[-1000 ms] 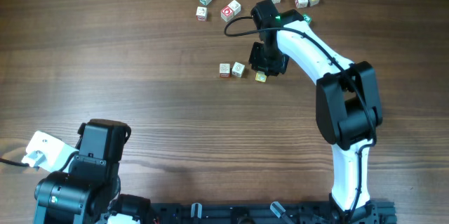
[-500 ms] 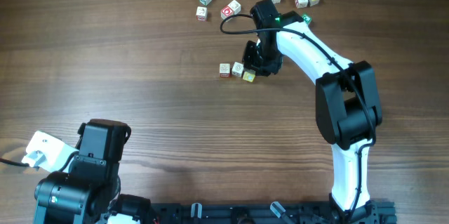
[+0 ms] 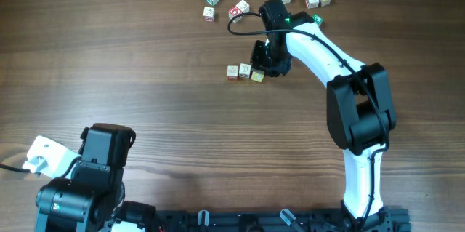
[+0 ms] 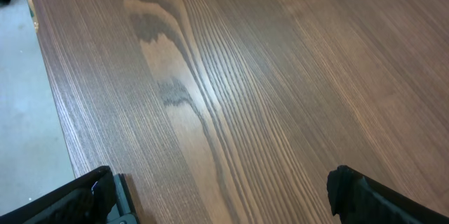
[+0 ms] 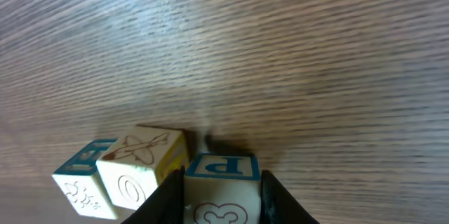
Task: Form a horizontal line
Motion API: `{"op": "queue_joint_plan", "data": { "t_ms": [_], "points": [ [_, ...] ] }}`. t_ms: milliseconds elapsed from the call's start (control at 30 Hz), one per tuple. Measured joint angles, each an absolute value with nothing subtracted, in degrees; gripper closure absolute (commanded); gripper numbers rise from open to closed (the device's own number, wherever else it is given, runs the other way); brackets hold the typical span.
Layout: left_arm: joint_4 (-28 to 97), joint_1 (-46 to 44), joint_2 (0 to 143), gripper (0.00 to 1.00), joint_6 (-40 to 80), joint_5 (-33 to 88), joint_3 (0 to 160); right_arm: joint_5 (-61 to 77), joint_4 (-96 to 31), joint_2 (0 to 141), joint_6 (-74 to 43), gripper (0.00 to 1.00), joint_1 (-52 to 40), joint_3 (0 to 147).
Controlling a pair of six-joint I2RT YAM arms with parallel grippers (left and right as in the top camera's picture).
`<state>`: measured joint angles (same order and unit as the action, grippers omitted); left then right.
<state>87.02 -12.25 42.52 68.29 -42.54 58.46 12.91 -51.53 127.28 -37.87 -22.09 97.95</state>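
Your right hand (image 5: pixel 221 199) grips the row's (image 3: pixel 244 72) end cube (image 3: pixel 257 76);
left hand (image 4: pixel 224 199) gapes wide by the worktop's (image 4: pixel 280 76) left edge.

Right end effector (image 3: pixel 261 70) grips cube (image 5: pixel 221 176), left end effector (image 4: pixel 226 199) gapes

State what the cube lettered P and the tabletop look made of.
P cube: likely pale wood, matte, with a printed blue border and line drawing; light plastic cannot be ruled out.
Tabletop: brown wood grain with long dark streaks and a soft sheen; solid wood, veneer or laminate, undecidable.
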Motion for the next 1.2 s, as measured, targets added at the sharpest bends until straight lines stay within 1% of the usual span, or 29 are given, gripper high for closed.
{"op": "queue_joint_plan", "data": {
  "t_ms": [267, 300, 333, 433, 733, 933, 1200],
  "points": [
    [87.02, -12.25, 42.52, 0.00, 68.29, -42.54, 58.46, 8.67, -48.97, 127.26, -35.68, 0.83, -22.15, 97.95],
    [87.02, -12.25, 42.52, 0.00, 68.29, -42.54, 58.46, 8.54, -48.95, 127.26, -35.22, 0.82, -22.15, 97.95],
    [87.02, -12.25, 42.52, 0.00, 68.29, -42.54, 58.46, 8.54, -48.97, 127.26, -34.54, 0.79, -22.15, 97.95],
    [87.02, -12.25, 42.52, 0.00, 68.29, -42.54, 58.46, 8.54, -49.04, 127.26, -33.19, 0.76, -22.15, 97.95],
    [87.02, -12.25, 42.52, 0.00, 68.29, -42.54, 58.46, 8.54, -50.98, 127.26, -31.77, 0.76, -22.20, 98.02],
    [87.02, -12.25, 42.52, 0.00, 68.29, -42.54, 58.46, 8.97, -51.16, 127.26, -31.59, 0.75, -22.17, 98.02],
    [87.02, -12.25, 42.52, 0.00, 68.29, -42.54, 58.46, 9.17, -51.18, 127.26, -31.57, 0.64, -22.15, 98.02]
  ]
}}
